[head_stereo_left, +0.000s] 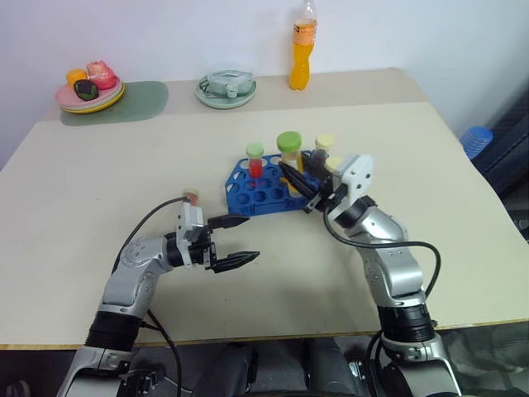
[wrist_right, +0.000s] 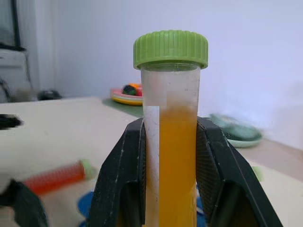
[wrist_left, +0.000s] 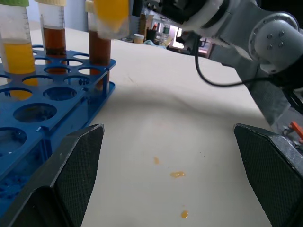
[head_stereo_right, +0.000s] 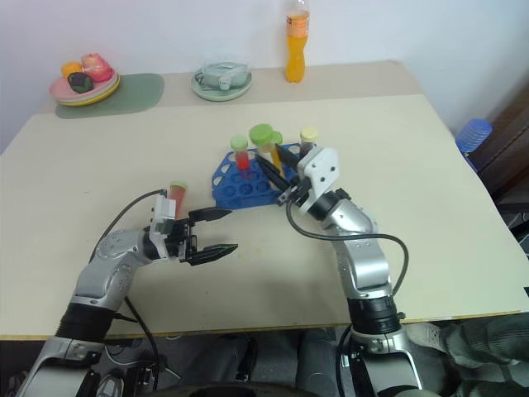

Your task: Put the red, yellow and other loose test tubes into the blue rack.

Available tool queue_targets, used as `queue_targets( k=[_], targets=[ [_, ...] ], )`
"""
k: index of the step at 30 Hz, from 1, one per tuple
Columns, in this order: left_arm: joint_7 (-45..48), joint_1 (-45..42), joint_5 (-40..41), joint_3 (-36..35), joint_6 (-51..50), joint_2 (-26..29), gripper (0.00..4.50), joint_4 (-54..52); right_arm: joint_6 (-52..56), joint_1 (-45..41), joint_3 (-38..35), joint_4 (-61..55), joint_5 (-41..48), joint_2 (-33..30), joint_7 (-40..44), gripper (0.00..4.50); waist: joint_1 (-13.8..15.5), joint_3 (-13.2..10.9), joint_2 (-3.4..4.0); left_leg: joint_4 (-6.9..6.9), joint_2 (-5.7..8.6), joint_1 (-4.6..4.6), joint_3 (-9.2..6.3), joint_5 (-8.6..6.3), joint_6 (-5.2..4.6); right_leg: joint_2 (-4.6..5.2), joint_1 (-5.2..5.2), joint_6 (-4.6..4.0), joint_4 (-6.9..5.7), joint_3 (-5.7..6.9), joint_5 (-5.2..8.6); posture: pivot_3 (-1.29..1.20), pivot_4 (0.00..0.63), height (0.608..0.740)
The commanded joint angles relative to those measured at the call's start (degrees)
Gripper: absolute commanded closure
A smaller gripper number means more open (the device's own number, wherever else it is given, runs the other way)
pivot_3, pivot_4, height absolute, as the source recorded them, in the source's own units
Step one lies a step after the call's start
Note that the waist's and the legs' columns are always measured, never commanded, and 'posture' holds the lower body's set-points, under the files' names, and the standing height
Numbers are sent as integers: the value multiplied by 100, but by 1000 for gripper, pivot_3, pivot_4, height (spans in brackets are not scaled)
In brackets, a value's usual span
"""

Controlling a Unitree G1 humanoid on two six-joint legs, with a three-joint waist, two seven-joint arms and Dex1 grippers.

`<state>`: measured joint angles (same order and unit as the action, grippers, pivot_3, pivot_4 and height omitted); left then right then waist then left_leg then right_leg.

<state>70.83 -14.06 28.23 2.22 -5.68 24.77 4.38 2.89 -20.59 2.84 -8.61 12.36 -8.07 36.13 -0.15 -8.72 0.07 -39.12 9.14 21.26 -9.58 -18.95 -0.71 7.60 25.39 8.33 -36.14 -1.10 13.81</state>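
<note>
The left hand [head_stereo_left: 240, 241] hangs nearest the robot, just above the table [head_stereo_left: 99, 215], its two tapered black fingers spread wide and holding nothing; it points level toward the blue rack [head_stereo_left: 252, 192], probably parked clear of the other arm's path. Small orange droplets [wrist_left: 177, 174] lie on the matte cream tabletop between its fingers. Beyond it, the right hand [wrist_right: 173, 156] is pinching the yellow tube [wrist_right: 173, 142] by its body, fingers pressed against the clear plastic wall from both sides, the ribbed green screw cap left free above the grip. The tube is kept upright over the near right part of the rack, an attitude that suits lowering it straight into a round hole; it is judged not yet seated. The rack is rigid bright blue plastic, rectangular, with rows of round holes. The red tube [head_stereo_left: 254, 162], pale green cap up, stands in a hole on its left side, and the dark brown tube [head_stereo_left: 322, 154], cream cap, stands at the rear right. Well beyond, near the far table edge, sit a pale green dish [head_stereo_left: 226, 93], an orange drink bottle [head_stereo_left: 302, 51] and stacked plates [head_stereo_left: 89, 98].
</note>
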Motion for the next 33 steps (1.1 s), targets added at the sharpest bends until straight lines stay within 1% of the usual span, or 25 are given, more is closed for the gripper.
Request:
queue_targets(
  k=[1,9,14,19,24,33],
  targets=[
    [-31,43,82,-150,92,2,0,-75,-666,-214,-37,432,29,165,-100,3713,-43,0,0,0,0,0,0,0,0,0,0,0,0,0,0,0,150,740],
    [-178,223,137,-283,80,-57,0,-209,-1816,-675,-93,2077,-121,456,-317,3713,-103,1,2,6,-2,-5,0,1,2,-3,1,0,-2,0,0,0,150,740],
    [-431,299,192,-455,24,-71,0,-339,-2320,-853,-81,2784,-208,528,-383,3713,-92,1,2,5,-1,-5,-1,1,2,-3,0,0,-2,0,0,0,150,740],
    [-900,350,80,-617,154,-144,0,-473,-2664,-921,-84,3233,-253,590,-456,3713,-104,1,3,5,-1,-6,-1,1,2,-3,1,0,-2,0,0,0,150,740],
    [-1180,472,79,-663,153,-155,0,-651,-2917,-958,-132,3544,-271,579,-539,3713,-105,2,3,5,-2,-7,-1,1,2,-4,0,0,-2,-1,0,0,150,740],
    [-1069,932,303,-870,145,77,0,-850,-3370,-1008,-184,4125,-335,569,-719,3713,-100,3,5,7,-2,-16,-1,1,2,-5,-6,-1,-3,-2,0,0,150,740]
  ],
)
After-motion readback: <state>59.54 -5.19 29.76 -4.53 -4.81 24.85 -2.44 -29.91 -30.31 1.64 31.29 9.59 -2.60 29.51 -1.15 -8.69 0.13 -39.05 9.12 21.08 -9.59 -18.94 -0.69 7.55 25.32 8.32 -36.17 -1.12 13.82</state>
